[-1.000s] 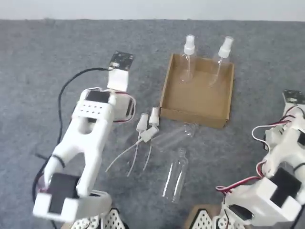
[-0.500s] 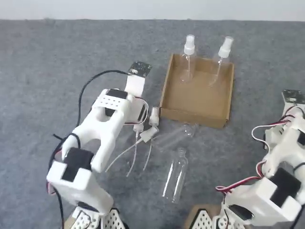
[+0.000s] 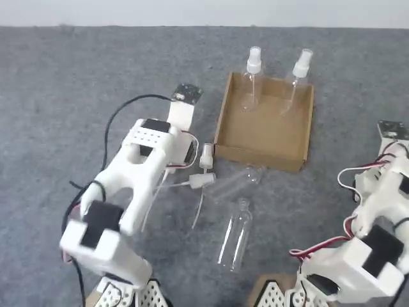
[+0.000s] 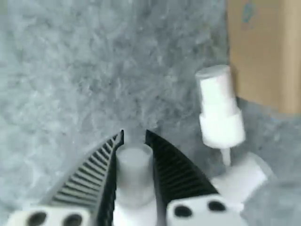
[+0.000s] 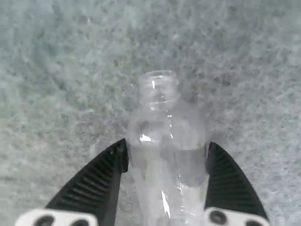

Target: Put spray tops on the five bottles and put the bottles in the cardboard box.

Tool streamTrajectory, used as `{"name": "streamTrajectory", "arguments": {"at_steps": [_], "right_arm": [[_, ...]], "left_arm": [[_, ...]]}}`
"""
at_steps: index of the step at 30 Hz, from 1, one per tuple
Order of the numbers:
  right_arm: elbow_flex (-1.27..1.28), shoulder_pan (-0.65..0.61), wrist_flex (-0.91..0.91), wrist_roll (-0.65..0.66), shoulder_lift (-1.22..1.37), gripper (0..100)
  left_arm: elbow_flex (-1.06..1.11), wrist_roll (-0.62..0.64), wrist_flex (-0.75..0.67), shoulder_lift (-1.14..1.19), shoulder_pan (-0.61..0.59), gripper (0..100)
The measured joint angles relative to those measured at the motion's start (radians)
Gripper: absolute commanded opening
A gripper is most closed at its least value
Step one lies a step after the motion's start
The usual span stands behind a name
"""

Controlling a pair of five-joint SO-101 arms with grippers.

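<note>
**Stock on your table, largest first**

- Table [image 3: 77, 83]: grey carpeted surface; carries every item below.
- Left arm [image 3: 137, 173]: runs from the near edge, left of centre, toward the middle.
- Right arm [image 3: 377, 224]: folded up at the near right corner.
- Box [image 3: 259, 153]: open cardboard, toward the far edge, right of centre.
- Left capped bottle [image 3: 251, 83] and right capped bottle [image 3: 295, 83]: both inside the box at its far wall, spray tops on.
- Held bottle [image 5: 158, 89]: no top. Your right gripper [image 5: 167, 145] has it, with the jaws spread wide and pressed on both sides of the body (neck pointing away from the wrist).
- Mid bottle [image 3: 238, 180]: no top; lying just in front of the box's near wall.
- Near bottle [image 3: 234, 235]: no top; lying closer to the near edge, apart from the mid bottle, neck toward the box.
- Held top [image 4: 134, 176]: your left gripper [image 4: 134, 135] has it, with the jaws nearly closed and pinching its cap.
- Corner top [image 3: 206, 155]: just beside the box's near left corner.
- Loose top [image 3: 201, 181]: lying crosswise, just beside the mid bottle.
</note>
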Motion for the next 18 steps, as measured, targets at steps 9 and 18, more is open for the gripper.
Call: {"name": "streamTrajectory", "arguments": {"at_steps": [9, 18], "right_arm": [[-0.120, -0.003, 0.095, -0.002, 0.000, 31.8], [-0.141, -0.049, 0.103, -0.002, 0.000, 31.9]], "left_arm": [[0.140, 0.000, 0.034, -0.305, -0.002, 1], [0.166, 0.000, 0.025, -0.354, -0.060, 1]]}}
